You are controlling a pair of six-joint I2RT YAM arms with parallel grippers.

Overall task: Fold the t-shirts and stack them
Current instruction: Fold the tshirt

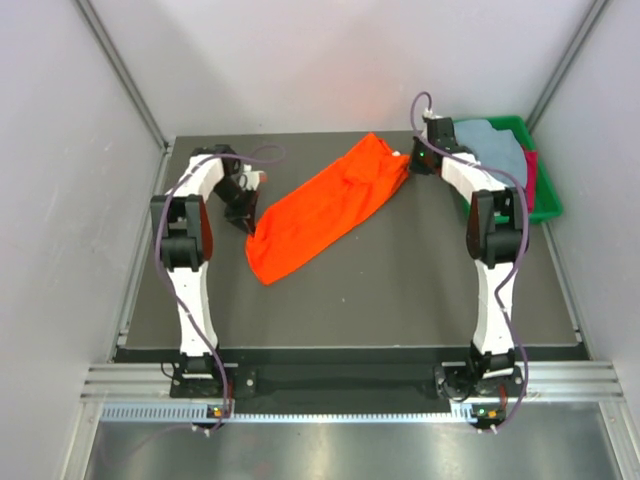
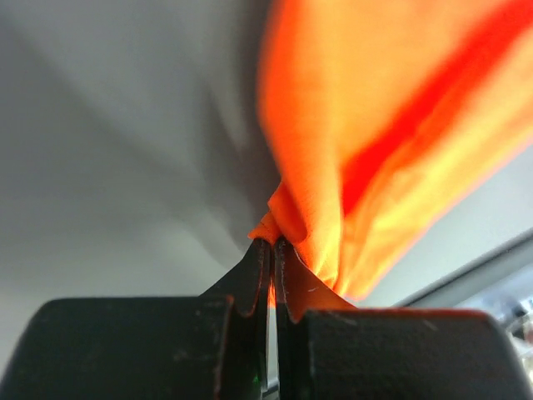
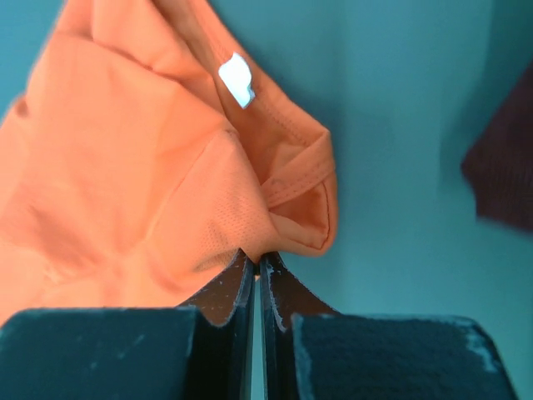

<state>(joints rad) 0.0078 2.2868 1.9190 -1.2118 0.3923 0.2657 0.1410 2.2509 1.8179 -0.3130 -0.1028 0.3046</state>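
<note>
The bright orange t-shirt [image 1: 320, 208] hangs stretched in a long band between my two grippers over the dark table. My left gripper [image 1: 249, 226] is shut on its lower left corner; the left wrist view shows orange cloth [image 2: 350, 133] pinched between the jaws. My right gripper [image 1: 410, 160] is shut on its far right end by the collar; the right wrist view shows the orange cloth [image 3: 150, 183] with a white label [image 3: 236, 80]. A pale grey-blue t-shirt [image 1: 495, 148] and a dark red t-shirt [image 1: 530, 172] lie in the green tray.
The green plastic tray [image 1: 545, 205] stands at the back right corner of the table. Grey walls close in the left, back and right sides. The metal frame rail [image 1: 340, 385] runs along the near edge.
</note>
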